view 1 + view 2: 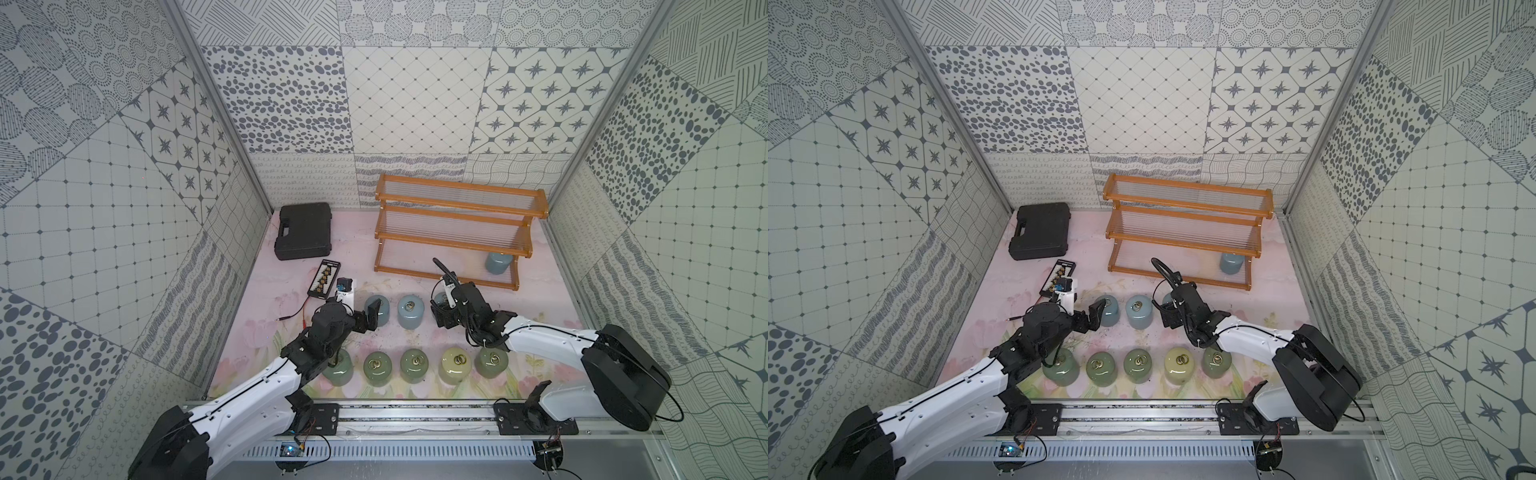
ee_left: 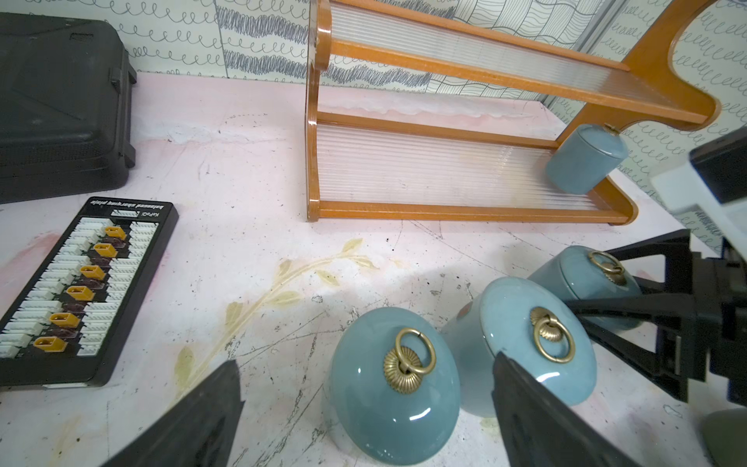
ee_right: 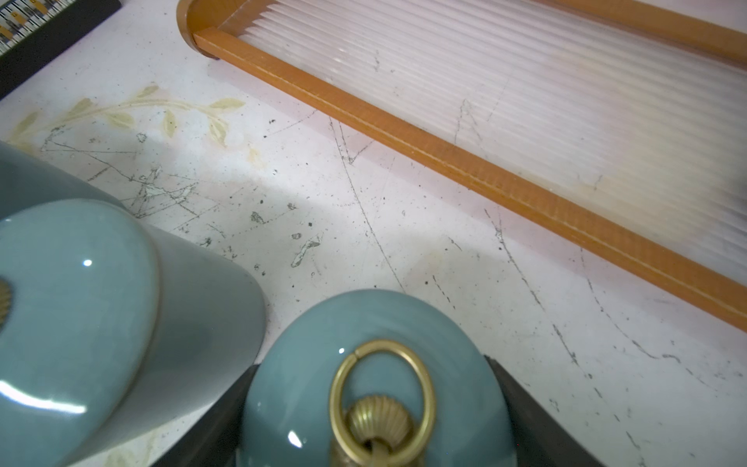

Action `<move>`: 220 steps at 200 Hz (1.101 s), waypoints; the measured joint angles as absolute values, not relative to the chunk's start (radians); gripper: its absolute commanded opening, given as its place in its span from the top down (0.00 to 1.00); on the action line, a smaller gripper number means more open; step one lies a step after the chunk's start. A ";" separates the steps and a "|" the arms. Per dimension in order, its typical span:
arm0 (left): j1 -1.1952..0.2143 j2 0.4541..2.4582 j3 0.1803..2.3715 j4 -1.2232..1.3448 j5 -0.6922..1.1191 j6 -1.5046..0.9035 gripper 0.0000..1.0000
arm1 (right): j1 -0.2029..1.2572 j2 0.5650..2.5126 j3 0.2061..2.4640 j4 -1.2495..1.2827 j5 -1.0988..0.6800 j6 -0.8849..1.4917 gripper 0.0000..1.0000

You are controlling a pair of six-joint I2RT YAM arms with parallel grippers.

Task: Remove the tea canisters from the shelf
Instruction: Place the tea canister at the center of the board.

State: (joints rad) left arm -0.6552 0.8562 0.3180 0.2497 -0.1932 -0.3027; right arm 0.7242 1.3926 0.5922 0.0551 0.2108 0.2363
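Before the shelf [image 1: 457, 204], your right gripper [image 3: 374, 408] is clamping a blue canister [image 3: 364, 323] beside its neighbour [image 3: 81, 303], risking a knock; left gripper [image 2: 366, 364] gaping.

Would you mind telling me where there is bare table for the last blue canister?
Bare: the strip between the shelf and the blue canister row; between the black case and shelf; beside the right gripper, toward the wall. Crowded: the front canister row.

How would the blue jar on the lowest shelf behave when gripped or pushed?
The blue jar looks glazed and glossy, so probably slippery and breakable. It stands on ribbed shelf slats, so a push may tip it. Once toppled, its round body would likely roll.
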 measured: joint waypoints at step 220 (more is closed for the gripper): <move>-0.655 0.857 0.318 0.250 -0.198 -0.302 0.00 | 0.725 1.348 0.593 0.074 0.233 0.236 0.00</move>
